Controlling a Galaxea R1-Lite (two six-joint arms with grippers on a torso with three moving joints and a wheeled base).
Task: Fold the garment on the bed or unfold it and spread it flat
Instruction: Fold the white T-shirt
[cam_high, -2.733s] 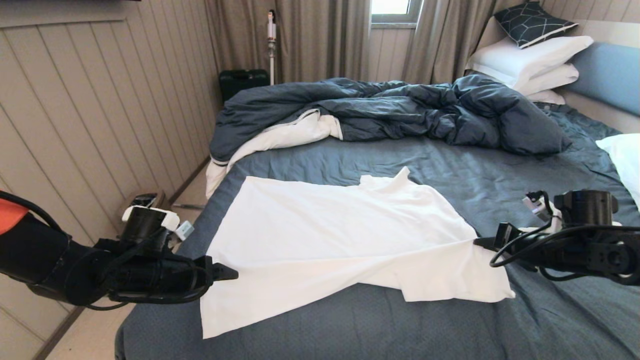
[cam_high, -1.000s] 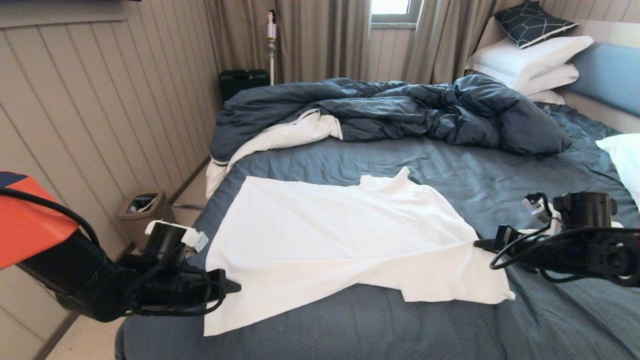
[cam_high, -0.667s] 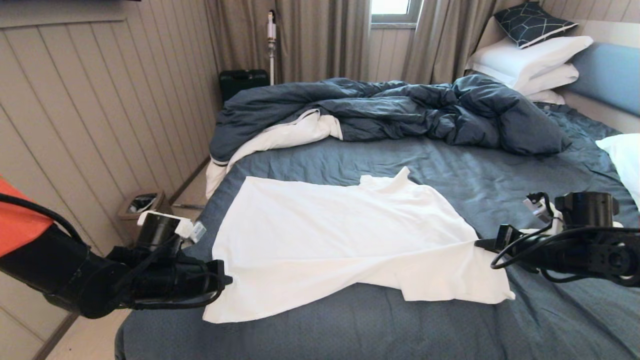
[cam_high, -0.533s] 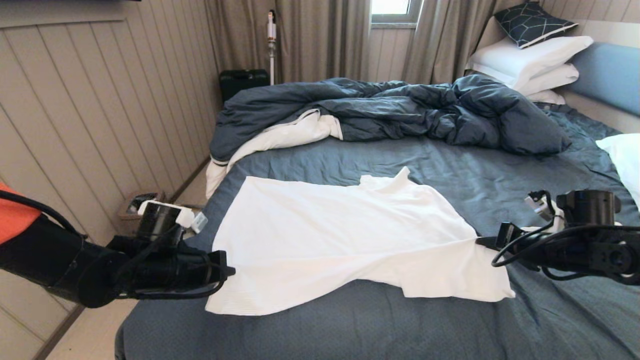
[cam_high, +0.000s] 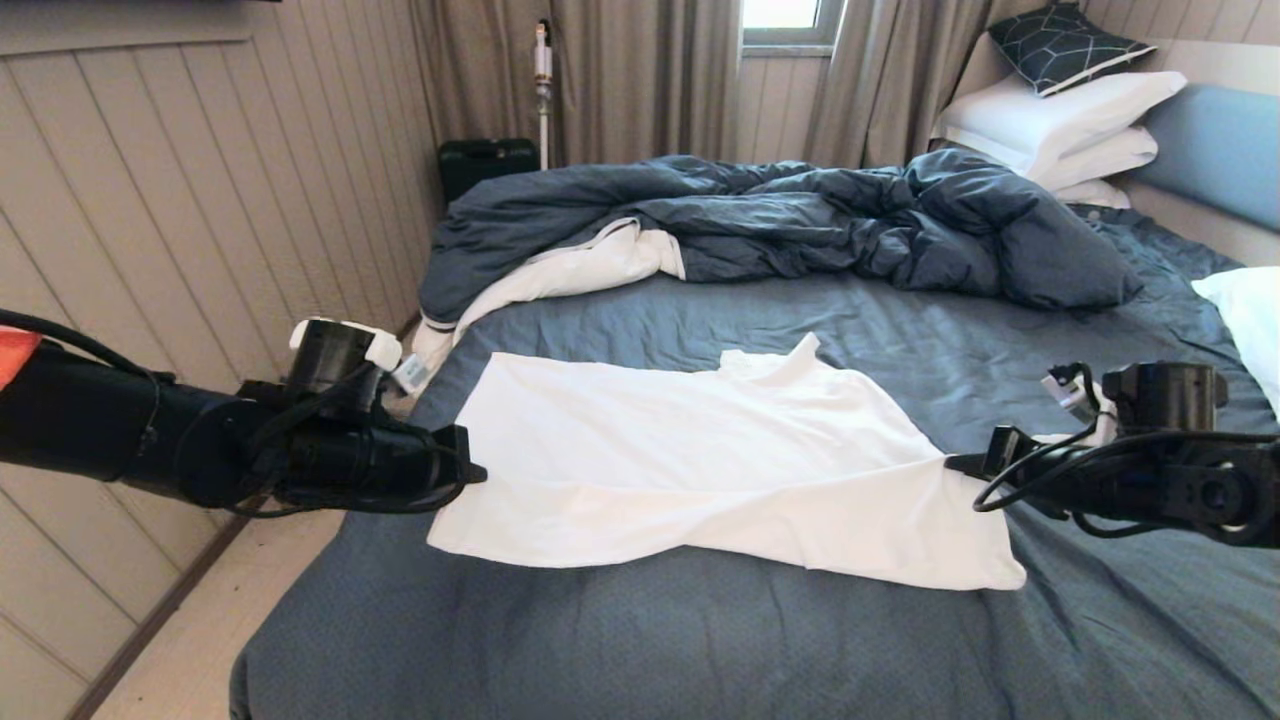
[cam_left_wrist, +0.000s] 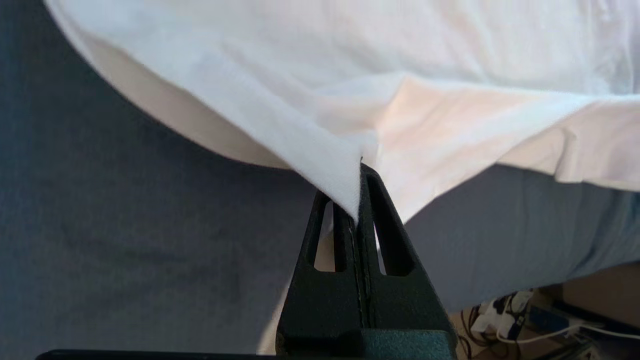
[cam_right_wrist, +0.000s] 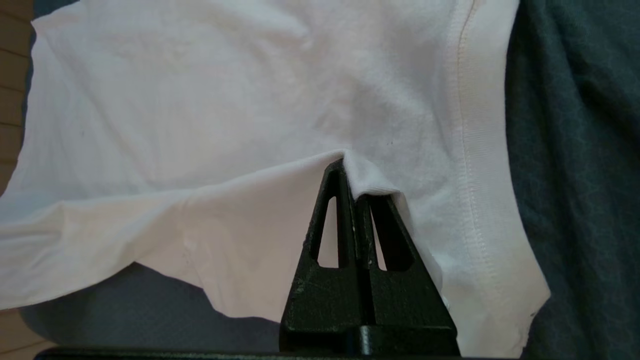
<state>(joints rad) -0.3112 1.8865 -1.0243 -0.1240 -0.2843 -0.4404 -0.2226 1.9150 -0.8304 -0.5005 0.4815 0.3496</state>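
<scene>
A: Head view first: the garment (cam_high: 700, 460) is seen lying across the near half of the bed (cam_high: 640, 640), between the two arms, with its near edge raised off the dark sheet. The left gripper (cam_high: 472, 470) is clamped on the hem partway along at the bed's left side, and the right gripper (cam_high: 958, 463) is pinched shut on the cloth at the opposite side.

B: Confirmed from the wrists. The left jaws are closed flat on a thin fold of white cloth, and the right jaws are likewise closed, on a small ridge beside a stitched hem band.

A: For the fold to be done well, both held points should probably be carried together and level toward the far edge (an uneven lift would likely skew the crease), with light tension kept between them.

B: Agreed; the cloth looks thin, soft and limp, so sagging in the middle is to be expected. A small neck piece stands up at the far edge. Beyond it, the duvet (cam_high: 780, 220) is heaped in rumpled dark folds, well apart from the shirt.
</scene>
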